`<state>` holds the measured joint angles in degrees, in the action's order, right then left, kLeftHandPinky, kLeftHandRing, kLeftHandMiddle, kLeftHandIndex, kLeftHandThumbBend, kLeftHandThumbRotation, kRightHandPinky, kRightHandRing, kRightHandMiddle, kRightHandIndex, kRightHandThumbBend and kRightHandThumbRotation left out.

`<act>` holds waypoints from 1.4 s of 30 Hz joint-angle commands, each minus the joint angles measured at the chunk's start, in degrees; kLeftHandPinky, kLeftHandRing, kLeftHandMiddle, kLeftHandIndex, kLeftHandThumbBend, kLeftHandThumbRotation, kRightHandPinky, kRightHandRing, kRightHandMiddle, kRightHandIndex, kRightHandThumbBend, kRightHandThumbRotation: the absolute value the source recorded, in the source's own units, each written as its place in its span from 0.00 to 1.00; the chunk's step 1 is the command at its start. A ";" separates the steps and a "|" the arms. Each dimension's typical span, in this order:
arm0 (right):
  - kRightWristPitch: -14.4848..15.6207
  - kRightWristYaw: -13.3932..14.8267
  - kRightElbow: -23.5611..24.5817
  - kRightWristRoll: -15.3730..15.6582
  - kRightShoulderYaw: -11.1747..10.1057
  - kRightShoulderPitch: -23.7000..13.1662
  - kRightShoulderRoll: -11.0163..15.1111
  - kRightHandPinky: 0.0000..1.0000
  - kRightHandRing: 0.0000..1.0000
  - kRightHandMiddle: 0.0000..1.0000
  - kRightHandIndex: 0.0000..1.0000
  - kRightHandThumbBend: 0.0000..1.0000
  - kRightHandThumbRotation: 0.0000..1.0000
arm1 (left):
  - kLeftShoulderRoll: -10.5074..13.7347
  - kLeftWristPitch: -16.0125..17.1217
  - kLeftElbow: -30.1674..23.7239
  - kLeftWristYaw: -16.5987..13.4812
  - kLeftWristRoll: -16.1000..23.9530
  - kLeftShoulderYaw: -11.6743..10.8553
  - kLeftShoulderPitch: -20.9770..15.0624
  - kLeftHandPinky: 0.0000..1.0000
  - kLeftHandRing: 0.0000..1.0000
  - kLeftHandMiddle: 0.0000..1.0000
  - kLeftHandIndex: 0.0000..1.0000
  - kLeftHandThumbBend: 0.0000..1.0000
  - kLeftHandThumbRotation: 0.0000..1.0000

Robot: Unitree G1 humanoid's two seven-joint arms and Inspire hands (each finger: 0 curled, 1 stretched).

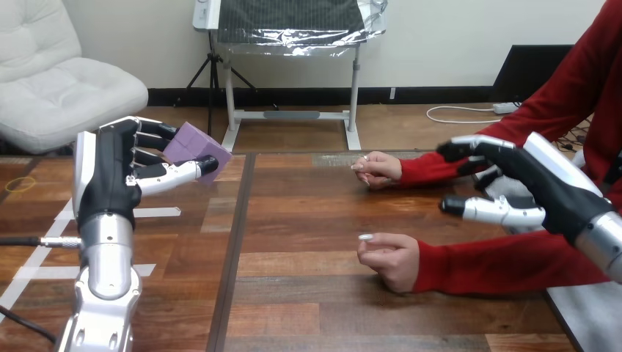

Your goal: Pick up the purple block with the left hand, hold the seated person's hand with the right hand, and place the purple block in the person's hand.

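Head view of the wooden tabletop (293,220). The left robot hand (110,183) is raised above the tabletop's left part, palm turned inward, and grips the purple block (196,147). Its curled fingers (158,132) close on the block's upper left side and its thumb (180,173) presses along the lower edge. The block sits tilted at the right of this robot hand, clear of the tabletop. White tape strips (158,213) lie on the wood below this robot hand. The right robot hand (546,183) hovers at the right, with its fingers (469,147) loosely extended, its thumb (484,210) spread below them, and nothing between them. It stands in front of the 2 red sleeves (499,264); whether it touches either sleeve cannot be told. The person's nearer hand (390,258) rests on the tabletop to the lower left of the right robot hand, loosely curled and apart from it. The person's farther hand (378,169) rests on the tabletop to the left of the right robot hand's fingertips, also loosely curled. Both of the person's hands lie well apart from the block, between the 2 robot hands.
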<state>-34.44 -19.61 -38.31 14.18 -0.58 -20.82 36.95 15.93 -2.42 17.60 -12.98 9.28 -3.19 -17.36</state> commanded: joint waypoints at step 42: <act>5.30 -5.79 -8.63 8.75 7.98 -11.41 3.93 0.71 0.82 0.85 0.84 1.00 0.42 | -0.74 -0.71 -3.90 0.50 0.06 -1.32 -0.89 0.33 0.38 0.42 0.45 0.64 0.00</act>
<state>-30.05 -26.29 -47.07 22.53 7.07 -26.75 39.15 14.84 -4.37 16.41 -12.44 8.90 -3.62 -15.97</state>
